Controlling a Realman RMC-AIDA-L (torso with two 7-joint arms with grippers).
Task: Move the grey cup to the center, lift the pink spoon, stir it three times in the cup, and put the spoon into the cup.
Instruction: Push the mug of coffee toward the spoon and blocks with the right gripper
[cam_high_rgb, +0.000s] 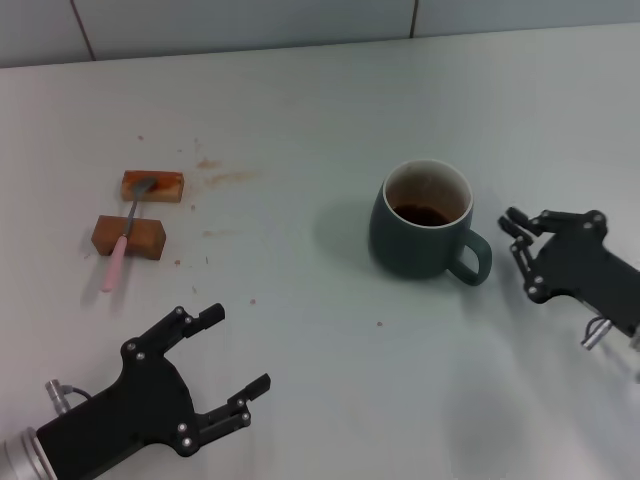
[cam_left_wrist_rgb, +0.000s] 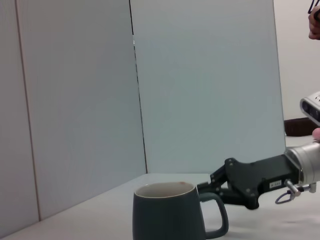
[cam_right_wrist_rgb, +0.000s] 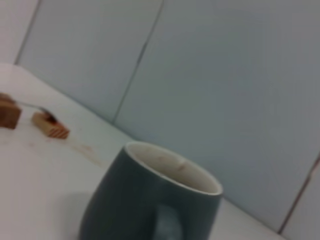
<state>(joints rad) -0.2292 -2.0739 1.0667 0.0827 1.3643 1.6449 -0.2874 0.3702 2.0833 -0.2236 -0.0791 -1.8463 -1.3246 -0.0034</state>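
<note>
Both arms low over the bench, nothing held.
Left end effector (cam_high_rgb: 232, 352) near front-left, fingers spread wide, pointing forward-right. Right end effector (cam_high_rgb: 518, 243) at right, fingers nearly closed, pointing left, wrist trailing off the right edge.

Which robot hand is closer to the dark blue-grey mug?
The right gripper, nearly closed, sits just beside the dark blue-grey ceramic mug, near its handle. The left gripper, open, is farther off, nearer the robot.

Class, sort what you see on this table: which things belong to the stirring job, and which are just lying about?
Part of the job: grey cup; pink spoon; left gripper, open; right gripper.

Just lying about: two brown blocks under the spoon; brown smears on the table.
</note>
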